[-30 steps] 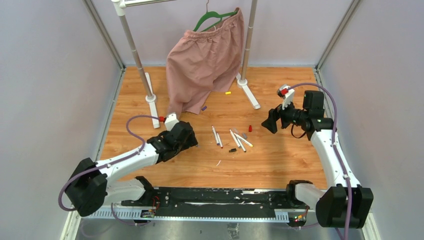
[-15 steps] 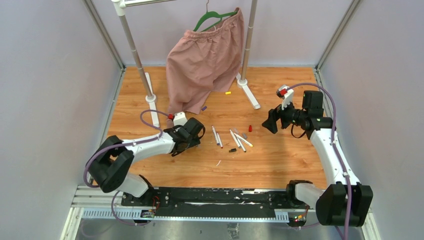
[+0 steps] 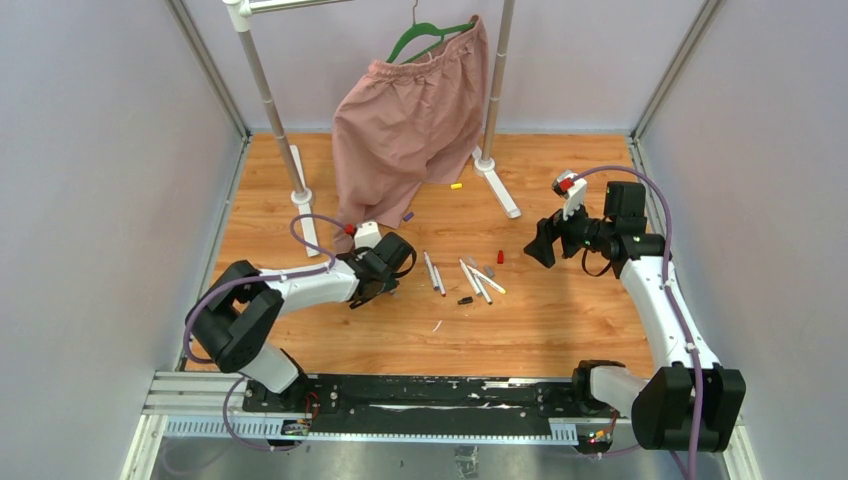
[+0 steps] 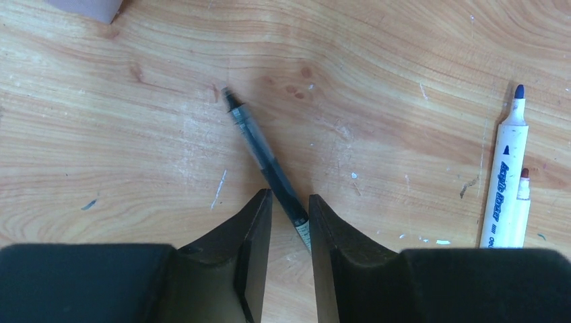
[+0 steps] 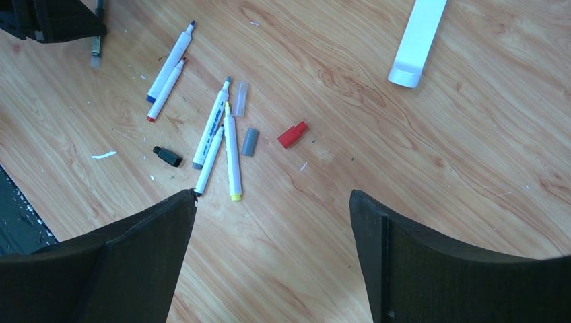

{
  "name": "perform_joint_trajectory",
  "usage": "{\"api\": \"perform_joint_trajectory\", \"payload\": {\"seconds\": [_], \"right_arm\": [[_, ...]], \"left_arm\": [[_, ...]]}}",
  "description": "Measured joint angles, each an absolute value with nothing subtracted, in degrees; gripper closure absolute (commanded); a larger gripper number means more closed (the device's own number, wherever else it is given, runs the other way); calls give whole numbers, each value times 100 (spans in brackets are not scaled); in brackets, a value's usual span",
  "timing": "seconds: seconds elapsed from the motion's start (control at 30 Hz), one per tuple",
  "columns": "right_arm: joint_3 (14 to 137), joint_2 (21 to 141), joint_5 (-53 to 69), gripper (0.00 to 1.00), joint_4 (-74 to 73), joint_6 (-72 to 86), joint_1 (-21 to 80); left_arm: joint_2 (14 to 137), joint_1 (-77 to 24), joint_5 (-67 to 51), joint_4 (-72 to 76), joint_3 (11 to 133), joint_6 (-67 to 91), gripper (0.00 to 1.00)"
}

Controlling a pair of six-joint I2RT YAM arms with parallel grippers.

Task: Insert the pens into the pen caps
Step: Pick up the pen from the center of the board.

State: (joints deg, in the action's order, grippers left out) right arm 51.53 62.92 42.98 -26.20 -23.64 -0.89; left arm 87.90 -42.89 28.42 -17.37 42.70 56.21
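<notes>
Left tool advanced, narrowed around black pen

**Rack and shorts crowd the back; the near side lies open**

Take the back wall as twelve o'clock and the pens as the dial's centre. The left rack foot stands out at ten o'clock. The right rack foot stands near one, with a yellow cap beside it. The pink shorts hang between the feet, hem low over the table at ten. The left arm lies across nine o'clock, its left gripper low by the heap, barring that side. At two o'clock the right gripper hovers, with a red cap between it and the pens. A black cap lies close at six, and past it bare wood runs to the arm bases. The side walls hem both flanks.
</notes>
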Motion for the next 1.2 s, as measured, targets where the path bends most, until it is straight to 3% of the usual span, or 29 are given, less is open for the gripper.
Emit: {"api": "perform_joint_trajectory", "payload": {"seconds": [0.47, 0.87, 1.2], "right_arm": [[5151, 6329, 4346, 11, -2635, -2364, -89], [5153, 6414, 4740, 13, -2661, -2338, -89], [5142, 6451, 5487, 14, -2561, -1946, -89]], "left_arm": [[8746, -4289, 2672, -1374, 4132, 5019, 99], [8088, -4289, 1863, -943, 3544, 4064, 100], [7122, -4289, 587, 480, 2679, 3361, 100]]}}
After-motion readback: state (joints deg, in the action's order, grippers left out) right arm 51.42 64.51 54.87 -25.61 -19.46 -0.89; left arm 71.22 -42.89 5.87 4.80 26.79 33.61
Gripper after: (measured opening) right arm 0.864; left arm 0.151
